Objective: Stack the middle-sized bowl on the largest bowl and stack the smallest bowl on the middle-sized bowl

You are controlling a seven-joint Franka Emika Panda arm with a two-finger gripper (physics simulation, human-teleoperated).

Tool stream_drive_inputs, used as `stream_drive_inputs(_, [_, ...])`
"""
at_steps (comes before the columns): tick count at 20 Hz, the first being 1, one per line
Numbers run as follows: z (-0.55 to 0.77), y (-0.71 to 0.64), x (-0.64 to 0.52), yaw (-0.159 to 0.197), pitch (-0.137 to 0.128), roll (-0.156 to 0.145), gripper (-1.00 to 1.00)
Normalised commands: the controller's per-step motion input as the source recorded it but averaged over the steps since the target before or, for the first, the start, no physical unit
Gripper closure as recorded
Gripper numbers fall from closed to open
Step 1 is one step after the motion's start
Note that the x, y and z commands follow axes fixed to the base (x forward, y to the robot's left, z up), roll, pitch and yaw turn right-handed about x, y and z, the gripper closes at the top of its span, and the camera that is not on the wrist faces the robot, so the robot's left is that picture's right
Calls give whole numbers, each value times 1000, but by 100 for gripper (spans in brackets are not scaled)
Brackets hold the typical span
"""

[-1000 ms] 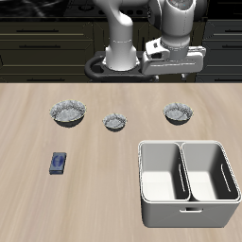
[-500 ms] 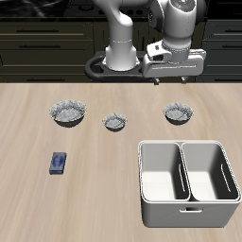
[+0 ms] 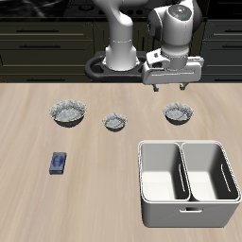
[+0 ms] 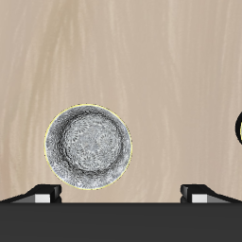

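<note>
Three grey-white speckled bowls stand in a row across the table. The largest bowl is at one end, the smallest bowl in the middle, and the middle-sized bowl at the other end. My gripper is open and empty, hanging above and slightly behind the middle-sized bowl. In the wrist view the middle-sized bowl lies below the open gripper, off-centre toward one fingertip. A rim of the smallest bowl shows at the frame's edge.
A white two-compartment bin stands near the table's front edge, in front of the middle-sized bowl. A small blue object lies in front of the largest bowl. A dark round fixture sits at the back by the robot's base.
The gripper has turned about its wrist and shifted a little toward the middle-sized bowl, staying open. The bowls have not moved.
</note>
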Motion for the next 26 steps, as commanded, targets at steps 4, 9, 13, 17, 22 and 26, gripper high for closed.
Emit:
stream_drive_inputs(4, [-239, 62, -77, 2, -12, 12, -100])
stream_drive_inputs(9, [-194, -78, -58, -16, 3, -2, -100])
stream_drive_inputs(13, [-156, 7, 11, -14, 16, 1, -100])
stream_drive_inputs(17, [-174, -74, -41, -1, -37, -4, -100])
stream_drive_inputs(22, [-175, -50, 1, 5, 13, -4, -100])
stream_drive_inputs(26, [-206, -71, 8, 2, 9, -8, -100])
